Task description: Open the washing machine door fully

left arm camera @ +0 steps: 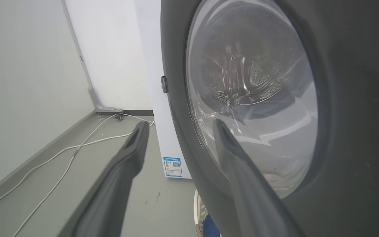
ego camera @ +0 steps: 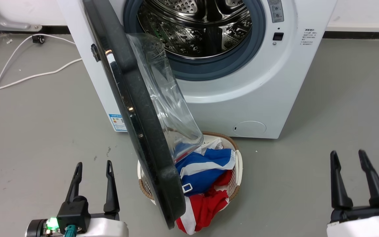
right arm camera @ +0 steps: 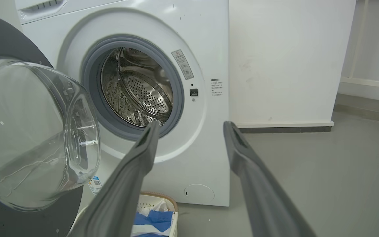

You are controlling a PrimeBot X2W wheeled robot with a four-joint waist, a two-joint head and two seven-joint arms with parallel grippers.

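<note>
Fingers (ego camera: 110, 187) of the left hand (ego camera: 94, 163) stand spread apart, released, with nothing between them. In the head view this hand sits low on the robot's left above the grey floor (ego camera: 324, 115), just beside the outer face of the washing machine door (ego camera: 137, 125) but apart from it. From the left wrist, one finger crosses in front of the door's glass, and that view alone does not show whether they touch. The right hand (ego camera: 347, 152) is likewise released and empty, its fingers parted, low on the robot's right and well apart from both the door and the washing machine (ego camera: 242, 98). The door is swung out from its hinge on the robot's left side of the machine. It stands roughly edge-on to the head camera, with its clear glass bowl (right arm camera: 28, 131) bulging toward the opening. Behind it the grey gasket (ego camera: 215, 70) and the perforated steel drum (ego camera: 196, 29) lie exposed. The door's lower edge hangs over a white laundry basket (ego camera: 239, 164) on the floor in front of the machine, which holds blue, white and red cloth (ego camera: 206, 164). A blue label (ego camera: 118, 122) sits low on the machine's front near the hinge side, and a white cable (ego camera: 28, 77) trails across the floor on the robot's left.
</note>
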